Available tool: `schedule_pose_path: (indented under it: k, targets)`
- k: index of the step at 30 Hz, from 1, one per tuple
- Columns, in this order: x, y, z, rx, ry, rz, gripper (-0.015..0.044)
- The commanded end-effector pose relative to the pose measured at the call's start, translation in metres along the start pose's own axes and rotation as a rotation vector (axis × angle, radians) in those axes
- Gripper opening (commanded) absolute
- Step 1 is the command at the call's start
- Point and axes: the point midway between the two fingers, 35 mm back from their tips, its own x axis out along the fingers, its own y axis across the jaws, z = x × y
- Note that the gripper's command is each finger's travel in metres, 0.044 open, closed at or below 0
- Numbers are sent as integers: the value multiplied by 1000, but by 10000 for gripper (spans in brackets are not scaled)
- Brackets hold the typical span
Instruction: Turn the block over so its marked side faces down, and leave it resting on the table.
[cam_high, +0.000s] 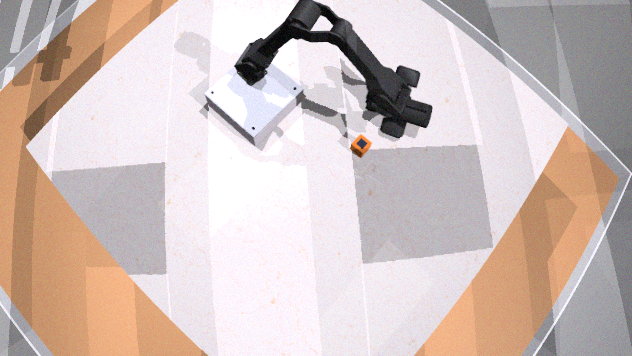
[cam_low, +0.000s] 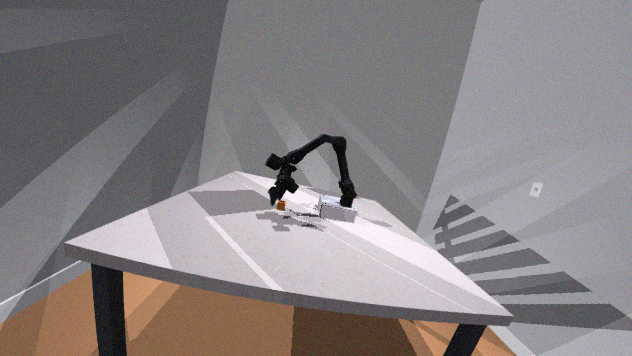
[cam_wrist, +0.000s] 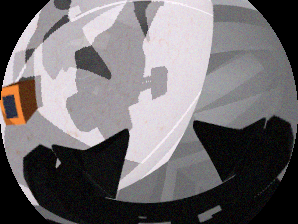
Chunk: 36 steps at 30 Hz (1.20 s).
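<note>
A small orange block (cam_high: 361, 145) (cam_low: 281, 205) (cam_wrist: 20, 102) rests on the table (cam_high: 260, 240) (cam_low: 200, 265). Its marked side, a dark square, faces up in the top view. In the wrist view the block is at the far left edge, outside the span of the fingers. The black gripper (cam_low: 283, 196) (cam_wrist: 161, 126) is open and empty, with its fingers wide apart. It hangs above the table, beside the block and not touching it in the wrist view. The fingertips are hidden beneath the gripper body in the top view.
The arm stands on a pale box-shaped base (cam_high: 255, 107) (cam_low: 337, 210), to the left of the block in the top view. Large grey shadow patches lie across the table top. The table's edge shows in the top and exterior views.
</note>
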Motion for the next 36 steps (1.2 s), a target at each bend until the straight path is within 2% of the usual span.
schedule_pose_path:
  k: [1,2,10,18,36]
  targets:
    - [0,1,0,18,-1,4,426]
    - [-2,2,0,70,-2,15,440]
    - [-24,28,4,903,42,193,440]
    - [-52,51,12,1733,229,355,440]
    - [-98,75,29,2677,724,453,440]
